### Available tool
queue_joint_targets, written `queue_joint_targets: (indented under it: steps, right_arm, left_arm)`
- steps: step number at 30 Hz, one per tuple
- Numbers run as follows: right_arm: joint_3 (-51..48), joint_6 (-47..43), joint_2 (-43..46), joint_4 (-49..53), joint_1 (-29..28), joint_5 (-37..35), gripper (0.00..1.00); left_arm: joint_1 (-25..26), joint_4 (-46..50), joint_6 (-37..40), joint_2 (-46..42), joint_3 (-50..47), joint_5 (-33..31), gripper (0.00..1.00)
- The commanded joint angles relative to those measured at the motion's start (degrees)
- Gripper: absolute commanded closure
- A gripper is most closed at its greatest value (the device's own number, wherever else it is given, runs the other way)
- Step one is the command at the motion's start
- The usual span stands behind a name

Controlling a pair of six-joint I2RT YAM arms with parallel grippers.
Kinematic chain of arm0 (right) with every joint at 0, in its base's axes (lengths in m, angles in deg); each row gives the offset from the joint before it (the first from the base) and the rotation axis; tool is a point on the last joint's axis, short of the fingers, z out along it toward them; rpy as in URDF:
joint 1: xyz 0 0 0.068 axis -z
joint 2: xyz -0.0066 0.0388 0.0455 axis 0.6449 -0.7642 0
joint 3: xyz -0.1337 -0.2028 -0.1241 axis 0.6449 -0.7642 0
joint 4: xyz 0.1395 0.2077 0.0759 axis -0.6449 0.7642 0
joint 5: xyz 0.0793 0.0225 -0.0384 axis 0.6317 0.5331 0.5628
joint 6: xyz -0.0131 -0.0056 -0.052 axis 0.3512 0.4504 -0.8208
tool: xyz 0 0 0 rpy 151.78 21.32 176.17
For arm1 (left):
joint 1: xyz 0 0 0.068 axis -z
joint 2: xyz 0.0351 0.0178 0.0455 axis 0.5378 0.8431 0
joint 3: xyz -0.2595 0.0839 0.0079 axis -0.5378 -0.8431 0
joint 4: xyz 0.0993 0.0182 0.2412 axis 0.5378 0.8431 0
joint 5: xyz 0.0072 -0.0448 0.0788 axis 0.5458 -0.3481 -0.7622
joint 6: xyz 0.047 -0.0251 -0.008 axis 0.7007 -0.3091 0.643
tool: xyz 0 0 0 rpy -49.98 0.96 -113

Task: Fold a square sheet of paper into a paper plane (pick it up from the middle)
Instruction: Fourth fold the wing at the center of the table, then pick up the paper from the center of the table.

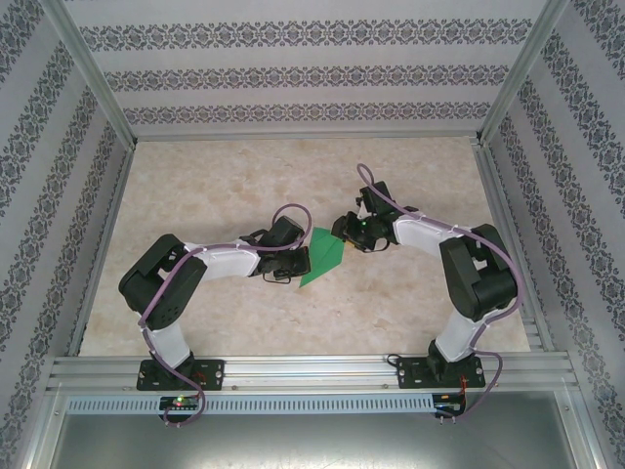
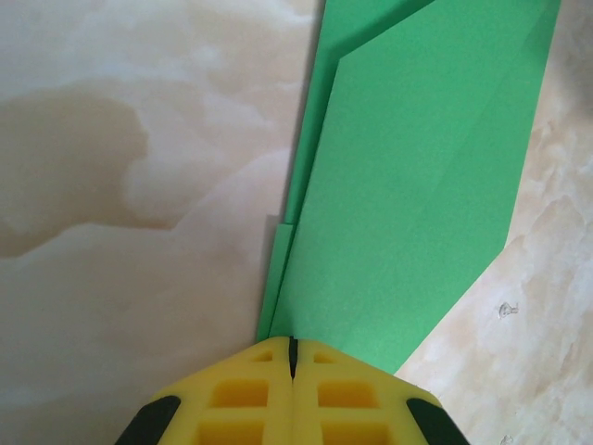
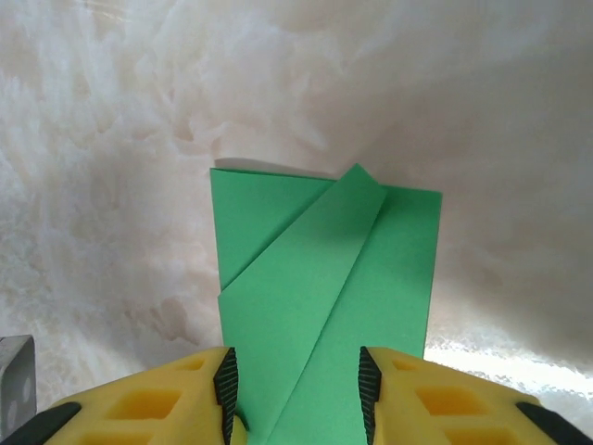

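Where the metal rail ran along the near edge of the table, the left arm and the right arm stood bolted side by side, each bent inward toward the table's middle. Between their wrists lay the green paper, partly folded and flat on the marbled top, near the middle of the table and well apart from every edge. It slanted from its nearer left end to its farther right end.

The left gripper met the paper's nearer end. In the left wrist view its yellow fingers were pressed together with no gap at the seam, and the paper's narrow end ran right up to the fingertips. I could not tell whether the paper was nipped between them or only touched. From there the paper widened away from the gripper, with layered edges showing along its left side and a faint crease across the top layer.

The right gripper sat at the paper's farther end. In the right wrist view its jaws stood spread, with the paper lying in the gap between the black pads, not squeezed. A slanted flap crossed the paper there, its tip poking just past the straight edge.

Beyond the table's far edge stood the patterned walls.
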Motion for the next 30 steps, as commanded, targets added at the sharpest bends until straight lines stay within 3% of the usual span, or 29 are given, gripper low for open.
queue_joint_targets:
  steps: [1,17,26,30]
  right_arm:
    - [1.4,1.5,-3.0,-0.1,-0.3,0.5,0.60]
    - [6.2,0.3,-9.1,-0.2,-2.5,4.8,0.68]
    - [4.1,1.2,-6.4,1.9,-1.1,-1.8,0.66]
    - [4.2,1.3,-7.0,1.7,-0.8,-1.0,0.66]
  left_arm:
    - [0.5,1.8,-1.3,0.2,0.6,0.4,1.00]
    - [0.5,2.0,-1.9,0.8,0.6,1.1,1.00]
    - [0.5,2.1,-2.0,0.7,0.3,0.9,1.00]
    - [0.5,2.1,-2.0,0.9,0.4,1.0,1.00]
